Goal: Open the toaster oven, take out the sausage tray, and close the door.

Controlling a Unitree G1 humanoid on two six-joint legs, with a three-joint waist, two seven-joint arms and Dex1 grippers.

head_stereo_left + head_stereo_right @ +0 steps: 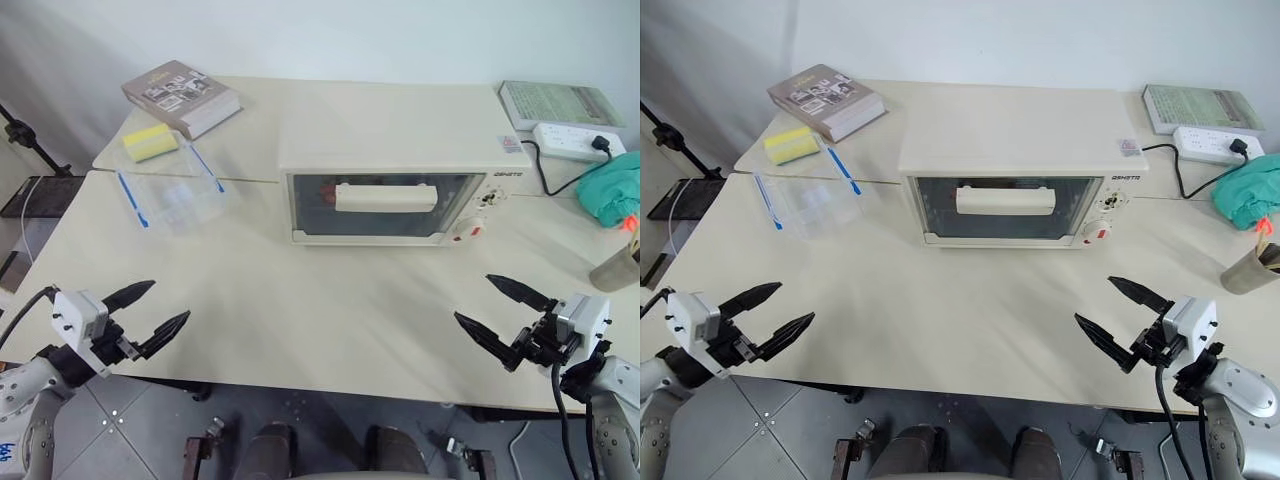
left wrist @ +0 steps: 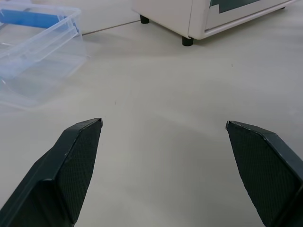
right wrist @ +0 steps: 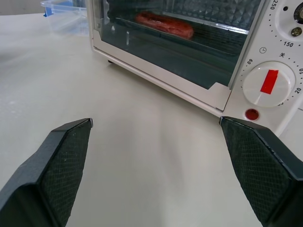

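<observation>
The toaster oven (image 1: 395, 190) sits mid-table (image 1: 330, 320), its door (image 1: 385, 205) shut, 1 sausage (image 3: 164, 23) visible inside. Left of the oven lies a clear container (image 1: 170, 190); right of it, a power strip (image 1: 578, 142). Both pincers, left (image 1: 150, 315) and right (image 1: 500, 315), gape wide, empty, well short of the oven.

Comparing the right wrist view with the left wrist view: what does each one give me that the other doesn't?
Right wrist view alone: a red sausage on the tray behind the closed door, plus the red-marked knob.

Left wrist view alone: a closer look at the clear plastic container with its blue clip, and at the oven's black feet.

Shared: the toaster oven, the cream table, and each arm's own open, empty end effector, the left end effector and the right end effector.
</observation>
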